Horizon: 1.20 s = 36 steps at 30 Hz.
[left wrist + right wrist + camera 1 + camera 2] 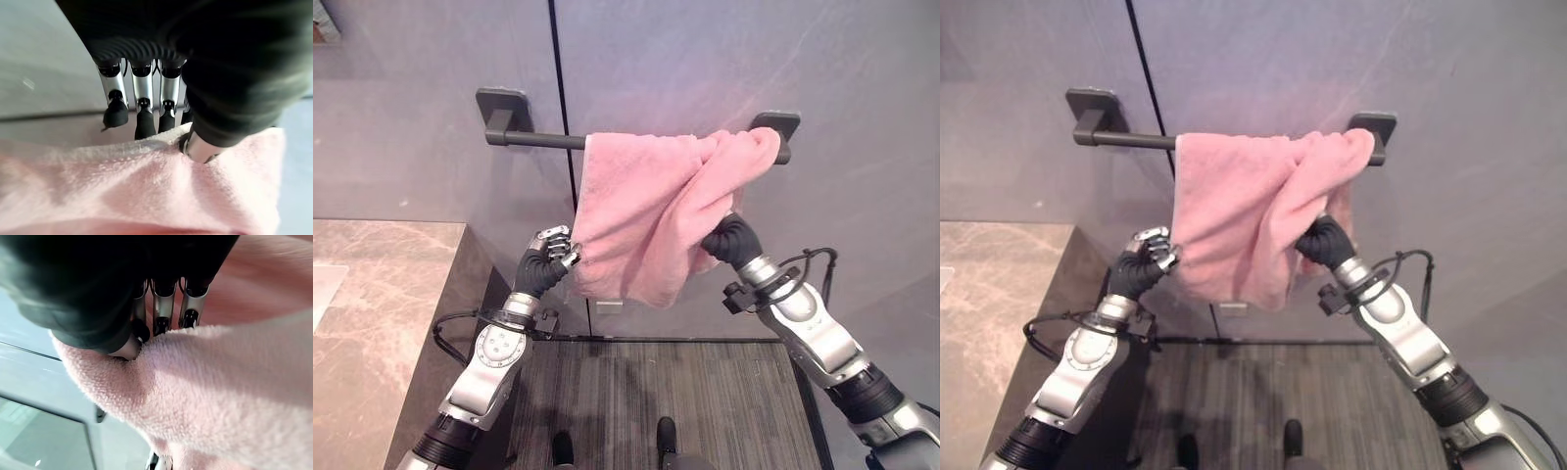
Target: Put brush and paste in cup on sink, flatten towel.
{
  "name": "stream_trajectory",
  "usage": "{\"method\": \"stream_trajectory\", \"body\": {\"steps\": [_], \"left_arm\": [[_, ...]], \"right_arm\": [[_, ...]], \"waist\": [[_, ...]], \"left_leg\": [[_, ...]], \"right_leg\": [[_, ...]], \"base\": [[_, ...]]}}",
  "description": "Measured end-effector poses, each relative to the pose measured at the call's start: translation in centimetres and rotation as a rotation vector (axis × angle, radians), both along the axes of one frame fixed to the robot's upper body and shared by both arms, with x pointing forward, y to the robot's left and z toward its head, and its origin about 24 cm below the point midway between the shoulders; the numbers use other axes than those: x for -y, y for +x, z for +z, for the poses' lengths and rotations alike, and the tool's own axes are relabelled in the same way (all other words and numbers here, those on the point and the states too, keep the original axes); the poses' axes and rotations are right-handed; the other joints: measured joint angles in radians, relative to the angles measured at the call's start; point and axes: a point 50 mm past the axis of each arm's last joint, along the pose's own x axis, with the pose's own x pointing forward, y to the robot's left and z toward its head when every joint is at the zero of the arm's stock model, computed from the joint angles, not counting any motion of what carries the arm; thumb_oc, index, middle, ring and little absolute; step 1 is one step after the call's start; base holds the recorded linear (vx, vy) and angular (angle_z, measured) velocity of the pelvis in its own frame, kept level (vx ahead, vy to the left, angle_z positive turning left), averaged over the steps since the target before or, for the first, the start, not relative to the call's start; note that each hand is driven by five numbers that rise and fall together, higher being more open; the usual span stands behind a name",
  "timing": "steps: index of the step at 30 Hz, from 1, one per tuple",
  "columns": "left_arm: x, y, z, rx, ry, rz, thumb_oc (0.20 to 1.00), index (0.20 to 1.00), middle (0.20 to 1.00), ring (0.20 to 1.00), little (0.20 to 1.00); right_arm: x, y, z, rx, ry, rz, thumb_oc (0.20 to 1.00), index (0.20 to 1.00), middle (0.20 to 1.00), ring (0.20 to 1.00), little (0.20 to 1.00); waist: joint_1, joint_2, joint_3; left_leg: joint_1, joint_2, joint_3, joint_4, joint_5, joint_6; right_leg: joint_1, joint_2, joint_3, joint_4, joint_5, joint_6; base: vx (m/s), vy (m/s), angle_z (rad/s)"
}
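Note:
A pink towel (pixel 651 206) hangs bunched and twisted over the dark wall rail (pixel 533 138), gathered toward the rail's right end. My left hand (pixel 551 257) is at the towel's lower left edge, with thumb and fingers (pixel 142 105) pinching the cloth (pixel 146 186). On the towel's right side, my right hand (pixel 729 240) reaches up under a fold. In the right wrist view its thumb and fingers (pixel 161 308) close on the pink cloth (pixel 220 382).
A brown marble counter (pixel 382 294) lies at the left, its edge close to my left arm. A grey wall with a dark vertical seam (pixel 560 88) backs the rail. Below is a dark striped floor mat (pixel 656 392).

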Motion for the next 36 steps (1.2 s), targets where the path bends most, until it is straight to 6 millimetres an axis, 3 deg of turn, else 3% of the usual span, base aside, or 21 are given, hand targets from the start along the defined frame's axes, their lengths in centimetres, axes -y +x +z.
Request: {"method": "stream_trajectory", "body": {"steps": [2, 4, 8, 15, 22, 27, 30, 33, 34, 36], "left_arm": [[0.2, 0.3, -2.5, -0.107, -0.063, 0.036, 0.2, 0.2, 0.2, 0.2, 0.2], [0.9, 0.3, -3.8, -0.172, -0.044, 0.024, 0.2, 0.2, 0.2, 0.2, 0.2], [1.1, 0.9, -3.9, -0.187, -0.021, 0.023, 0.2, 0.2, 0.2, 0.2, 0.2], [1.7, 1.8, -2.5, -0.137, -0.024, 0.011, 0.2, 0.2, 0.2, 0.2, 0.2], [1.9, 1.4, -0.5, -0.059, -0.056, 0.0, 0.2, 0.2, 0.2, 0.2, 0.2], [0.1, 0.4, 1.8, 0.057, -0.115, 0.057, 0.2, 0.2, 0.2, 0.2, 0.2], [-1.1, -0.3, 2.4, 0.095, -0.134, 0.108, 0.2, 0.2, 0.2, 0.2, 0.2], [-2.4, -0.9, 2.3, 0.107, -0.151, 0.193, 0.2, 0.2, 0.2, 0.2, 0.2], [-2.6, -1.0, 2.2, 0.109, -0.156, 0.207, 0.2, 0.2, 0.2, 0.2, 0.2], [-2.7, -1.3, 1.8, 0.098, -0.177, 0.242, 0.2, 0.2, 0.2, 0.2, 0.2]], "right_arm": [[-1.6, 1.0, -3.8, -0.201, 0.129, -0.016, 0.2, 0.2, 0.2, 0.2, 0.2], [-2.8, 0.9, -5.6, -0.309, 0.111, -0.004, 0.2, 0.2, 0.2, 0.2, 0.2], [-3.4, 1.1, -3.5, -0.241, 0.124, 0.035, 0.2, 0.2, 0.2, 0.2, 0.2], [-2.8, 1.3, -2.6, -0.201, 0.146, -0.018, 0.2, 0.2, 0.2, 0.2, 0.2], [-0.8, 0.7, 0.4, -0.054, 0.207, -0.087, 0.2, 0.2, 0.2, 0.2, 0.2], [0.6, -0.8, 2.2, 0.067, 0.26, -0.103, 0.304, 0.304, 0.304, 0.304, 0.304], [1.8, -1.4, 2.0, 0.088, 0.258, -0.15, 0.363, 0.363, 0.363, 0.363, 0.363], [2.3, -1.6, 0.9, 0.05, 0.263, -0.179, 0.304, 0.304, 0.304, 0.304, 0.304], [2.2, -1.6, 0.4, 0.032, 0.268, -0.184, 0.2, 0.2, 0.2, 0.2, 0.2], [2.3, -1.2, -1.9, -0.088, 0.316, -0.214, 0.2, 0.2, 0.2, 0.2, 0.2]], "waist": [[0.003, -0.002, -0.005], [0.01, -0.003, -0.006], [0.006, -0.005, -0.008], [-0.001, -0.005, -0.008], [-0.003, -0.005, -0.008], [-0.022, -0.004, -0.011], [-0.025, -0.003, -0.012], [-0.024, -0.003, -0.016], [-0.024, -0.003, -0.019], [-0.02, -0.004, -0.03]], "left_leg": [[-0.003, 0.0, -0.019, 0.0, 0.003, -0.004], [-0.007, -0.002, -0.023, 0.0, 0.004, -0.003], [0.002, -0.002, -0.023, 0.0, 0.004, -0.003], [0.015, -0.001, -0.017, 0.0, 0.004, -0.003], [0.037, -0.001, -0.005, 0.0, 0.0, 0.0], [0.051, -0.001, 0.016, -0.001, -0.004, 0.002], [0.051, -0.001, 0.022, -0.001, -0.005, 0.002], [0.053, 0.0, 0.028, -0.001, -0.005, 0.003], [0.053, 0.0, 0.028, 0.0, -0.005, 0.003], [0.053, -0.001, 0.028, 0.0, -0.005, 0.003]], "right_leg": [[0.007, -0.001, -0.02, 0.0, -0.001, 0.0], [0.006, -0.001, -0.023, 0.0, -0.003, 0.001], [0.016, -0.004, -0.023, 0.0, -0.005, 0.003], [0.025, -0.002, -0.019, 0.0, -0.004, 0.003], [0.041, -0.002, -0.009, 0.0, -0.006, 0.005], [0.041, -0.002, 0.011, 0.0, -0.006, 0.005], [0.038, -0.001, 0.015, 0.0, -0.005, 0.005], [0.036, 0.0, 0.022, 0.0, -0.004, 0.004], [0.036, 0.0, 0.022, 0.0, -0.004, 0.003], [0.037, -0.001, 0.021, 0.0, -0.004, 0.003]], "base": [[-0.01, 0.014, 0.18], [0.0, 0.018, 0.12], [0.0, 0.0, 0.0], [0.01, 0.006, -0.02], [0.01, 0.009, -0.04], [0.0, 0.008, -0.12], [0.0, 0.003, -0.05], [0.0, -0.002, -0.05], [0.0, 0.0, 0.0], [0.0, 0.0, 0.0]]}}
